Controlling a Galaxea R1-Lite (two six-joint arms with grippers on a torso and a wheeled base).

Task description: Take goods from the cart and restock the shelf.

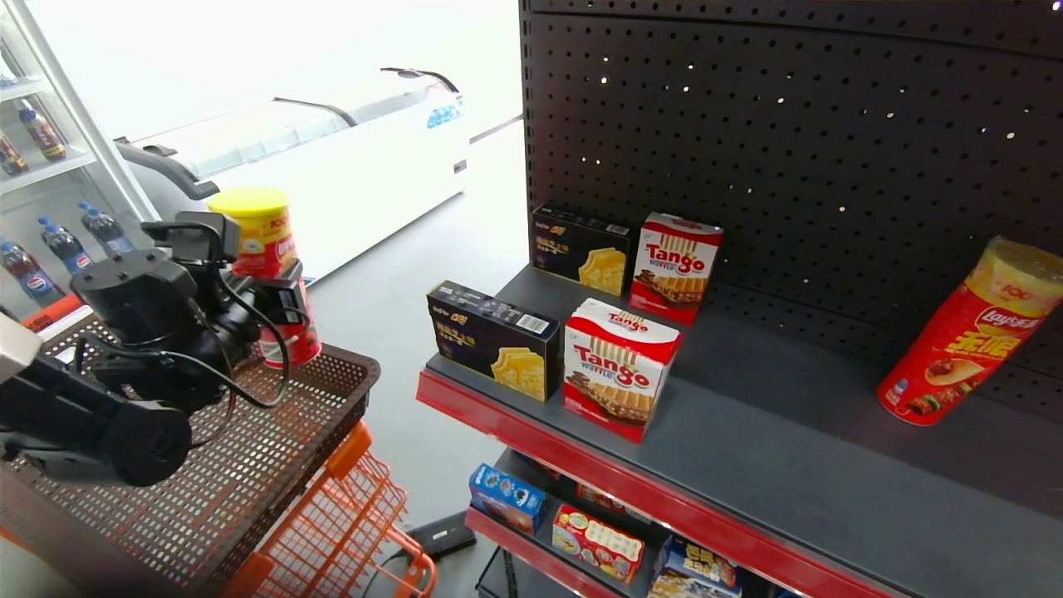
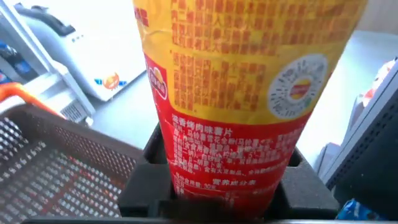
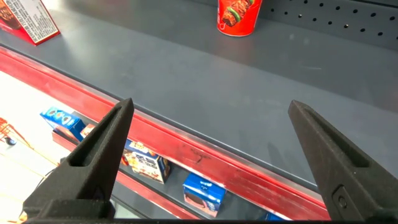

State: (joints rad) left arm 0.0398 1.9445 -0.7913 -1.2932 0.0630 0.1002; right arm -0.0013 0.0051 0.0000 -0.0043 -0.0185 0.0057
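My left gripper [image 2: 227,193] is clamped on 1 chips can [image 1: 259,241], with the cart basket [image 1: 332,390] just below it. My right gripper [image 3: 210,106], fingers apart, hovers over the shelf [image 1: 789,448]. I judge 5 goods [image 1: 619,365] are placed; this can is left.

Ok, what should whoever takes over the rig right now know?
Left pincer: shut on a red-and-yellow cylindrical chip canister, held above the brown mesh cart basket.
Right pincer: open, empty, over the grey shelf's red front edge.
Done: on the shelf are two dark boxes, two red-and-white wafer boxes and one matching canister at the back.
To do: carry the held canister across and place it on the shelf, probably beside the other.
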